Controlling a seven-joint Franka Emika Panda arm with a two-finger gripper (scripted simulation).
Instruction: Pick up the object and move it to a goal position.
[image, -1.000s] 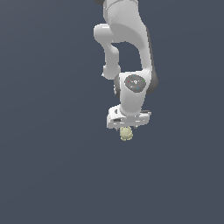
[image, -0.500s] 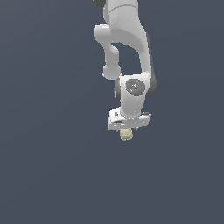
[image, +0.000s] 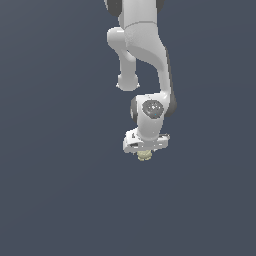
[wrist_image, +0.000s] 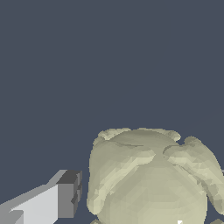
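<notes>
Pale yellowish-beige, the lump (image: 144, 155) shows just below centre of the exterior view, tucked under the white gripper (image: 145, 152), which straddles it; whether the jaws already pinch it I cannot tell. A good grasp probably needs them centred on the widest part and closed gently.

At the wrist, the lump (wrist_image: 151, 179) fills the lower right, bumpy and lobed, with one grey-tipped finger (wrist_image: 65, 194) just beside it, a thin gap showing.
</notes>
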